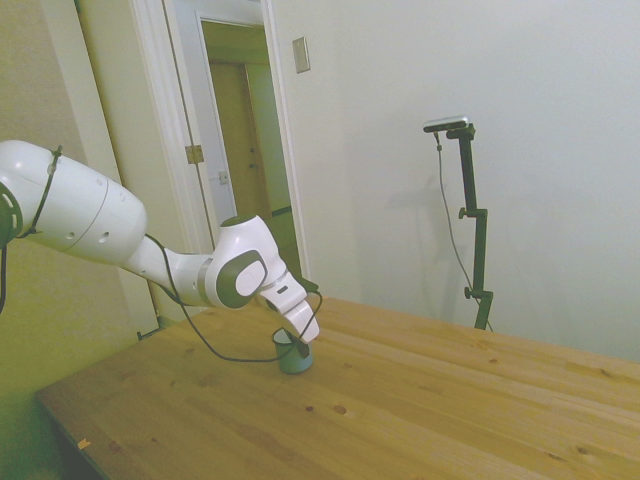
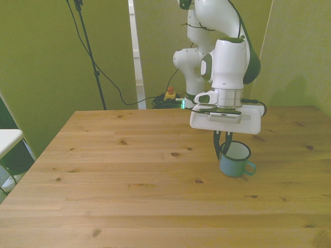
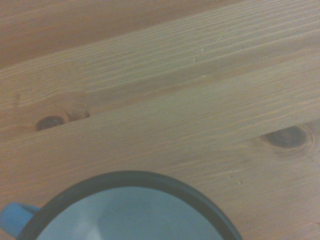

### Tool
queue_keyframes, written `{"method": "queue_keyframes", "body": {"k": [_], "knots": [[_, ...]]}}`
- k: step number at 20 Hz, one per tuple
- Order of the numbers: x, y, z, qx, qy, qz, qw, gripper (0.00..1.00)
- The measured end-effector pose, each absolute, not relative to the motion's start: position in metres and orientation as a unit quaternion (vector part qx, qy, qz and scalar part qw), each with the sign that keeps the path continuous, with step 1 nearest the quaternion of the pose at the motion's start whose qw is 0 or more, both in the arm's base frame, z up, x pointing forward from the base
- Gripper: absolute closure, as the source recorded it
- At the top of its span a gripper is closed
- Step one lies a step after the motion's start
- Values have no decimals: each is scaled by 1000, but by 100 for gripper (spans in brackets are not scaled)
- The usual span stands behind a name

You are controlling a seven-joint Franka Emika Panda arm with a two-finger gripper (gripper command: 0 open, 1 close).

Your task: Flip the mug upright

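Observation:
The light-blue mug [image 2: 235, 161] stands upright on the wooden table [image 2: 129, 181], its dark-rimmed mouth facing up and its handle [image 2: 250, 168] toward the front view's right. My gripper [image 2: 221, 147] comes down on the rim at the side toward the front view's left. One dark finger is outside the wall, the other inside, and they are shut on the mug. In the side view the hand leans over the mug [image 1: 295, 357] and hides most of its top. The wrist view shows the rim and pale inside of the mug [image 3: 135, 210] from close above.
The table's edge [image 2: 289, 108] on the robot's side lies a short way behind the mug. A black cable [image 1: 215, 345] loops from the arm down near the tabletop beside the mug. Bare planks with dark knots [image 3: 287, 137] surround it.

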State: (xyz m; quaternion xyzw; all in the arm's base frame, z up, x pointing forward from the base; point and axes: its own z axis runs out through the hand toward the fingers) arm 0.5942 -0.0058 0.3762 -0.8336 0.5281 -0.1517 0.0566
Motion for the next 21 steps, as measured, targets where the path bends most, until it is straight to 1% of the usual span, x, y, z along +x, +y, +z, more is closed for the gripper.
{"method": "queue_keyframes", "body": {"k": [4, 6, 11, 13, 16, 19, 21], "knots": [[593, -11, 378, -833, 529, -153, 56, 0], [592, -19, 386, -831, 531, -156, 63, 0], [580, -40, 434, -824, 532, -169, 92, 0], [565, -45, 453, -826, 530, -167, 99, 0], [531, -45, 477, -834, 519, -162, 97, 0], [494, -39, 487, -844, 502, -163, 89, 0], [473, -32, 486, -852, 490, -167, 76, 0]]}}
